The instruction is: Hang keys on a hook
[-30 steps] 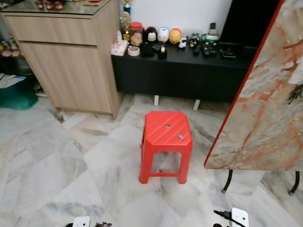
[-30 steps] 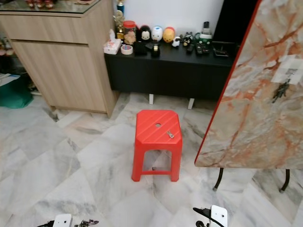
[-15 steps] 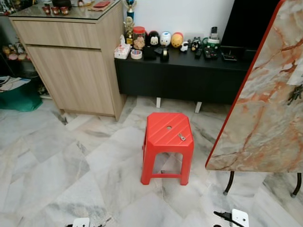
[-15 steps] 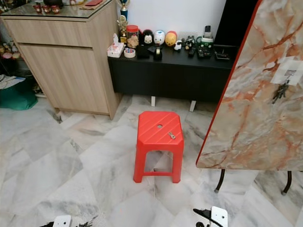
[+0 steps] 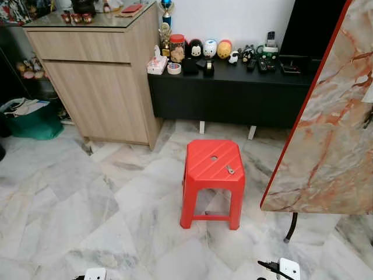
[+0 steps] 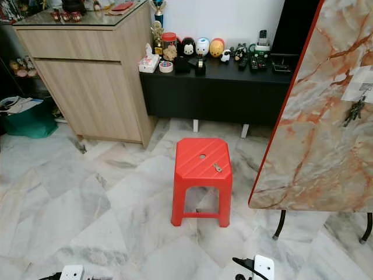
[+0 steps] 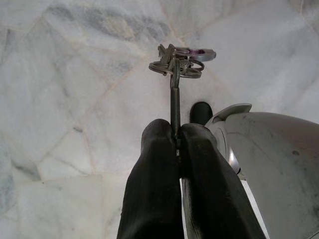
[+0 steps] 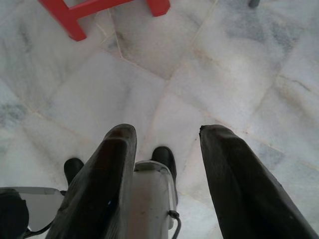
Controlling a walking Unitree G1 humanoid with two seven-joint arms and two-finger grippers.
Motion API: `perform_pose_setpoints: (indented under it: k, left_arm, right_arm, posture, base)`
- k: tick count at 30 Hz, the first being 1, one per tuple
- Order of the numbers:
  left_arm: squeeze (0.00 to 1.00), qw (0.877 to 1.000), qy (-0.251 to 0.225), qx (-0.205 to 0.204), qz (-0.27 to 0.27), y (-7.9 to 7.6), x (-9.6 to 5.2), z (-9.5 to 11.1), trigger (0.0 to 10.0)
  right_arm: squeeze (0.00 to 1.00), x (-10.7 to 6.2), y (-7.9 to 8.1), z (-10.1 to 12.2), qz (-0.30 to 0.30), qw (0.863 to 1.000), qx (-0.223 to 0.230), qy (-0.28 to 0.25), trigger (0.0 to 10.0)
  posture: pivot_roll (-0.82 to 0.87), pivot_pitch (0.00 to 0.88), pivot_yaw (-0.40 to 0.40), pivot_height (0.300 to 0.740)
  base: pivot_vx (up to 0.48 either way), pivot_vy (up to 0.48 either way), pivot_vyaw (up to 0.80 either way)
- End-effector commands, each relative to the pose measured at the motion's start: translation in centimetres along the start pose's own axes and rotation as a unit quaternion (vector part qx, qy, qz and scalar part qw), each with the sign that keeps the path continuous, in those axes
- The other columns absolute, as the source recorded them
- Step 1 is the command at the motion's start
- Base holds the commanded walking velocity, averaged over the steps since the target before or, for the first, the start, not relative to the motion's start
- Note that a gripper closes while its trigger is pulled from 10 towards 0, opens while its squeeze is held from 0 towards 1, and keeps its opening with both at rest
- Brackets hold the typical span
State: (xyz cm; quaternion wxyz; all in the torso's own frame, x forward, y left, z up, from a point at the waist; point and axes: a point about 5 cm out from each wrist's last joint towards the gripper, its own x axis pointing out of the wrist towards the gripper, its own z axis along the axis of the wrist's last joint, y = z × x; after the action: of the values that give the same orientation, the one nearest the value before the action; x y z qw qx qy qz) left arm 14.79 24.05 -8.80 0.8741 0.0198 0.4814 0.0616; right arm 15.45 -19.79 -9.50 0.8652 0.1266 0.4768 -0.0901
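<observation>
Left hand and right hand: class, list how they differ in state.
The left hand is shut; the right hand is open. The left hand pinches the keys by one key's shaft; the right hand holds nothing. Both have two black fingers and hang over the marble floor.

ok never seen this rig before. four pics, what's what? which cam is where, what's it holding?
It is a walking humanoid robot with two arms, each ending in two long black fingers. The two wide pictures come from a stereo camera on its head, looking forward and down. They show a marble floor, a red stool with a small metal piece on its seat, a wooden cabinet, and a low black unit with figurines. On the right leans a marble-patterned board with keys on a hook.

The other two come from wrist cameras. The left gripper is pinched on a bunch of keys. The right gripper is open and empty, above the floor.
</observation>
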Motion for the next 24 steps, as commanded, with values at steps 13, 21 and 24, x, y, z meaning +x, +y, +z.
perform_pose_setpoints:
  k: [13,21,24]
  left_arm:
    - [0.0,1.0,-0.002,0.003,0.001,0.04,-0.07,-0.21,10.0]
    - [0.0,1.0,0.0,0.003,-0.001,-0.04,-0.06,-0.24,10.0]
    - [0.0,1.0,0.001,0.007,-0.003,-0.11,-0.05,-0.24,10.0]
  right_arm:
    - [0.0,-0.05,-0.22,-0.05,-0.004,1.0,0.007,-0.001,10.0]
    - [0.0,-0.05,-0.27,0.03,-0.002,1.0,0.007,-0.003,10.0]
    - [0.0,-0.06,-0.37,0.02,-0.005,1.0,0.007,-0.002,10.0]
  posture:
    - [0.06,0.0,0.009,0.713]
    - [0.06,0.0,0.009,0.713]
    - [0.06,0.0,0.005,0.713]
  base:
    - [0.0,0.0,0.0]
    - [0.0,0.0,0.0]
    - [0.0,0.0,0.0]
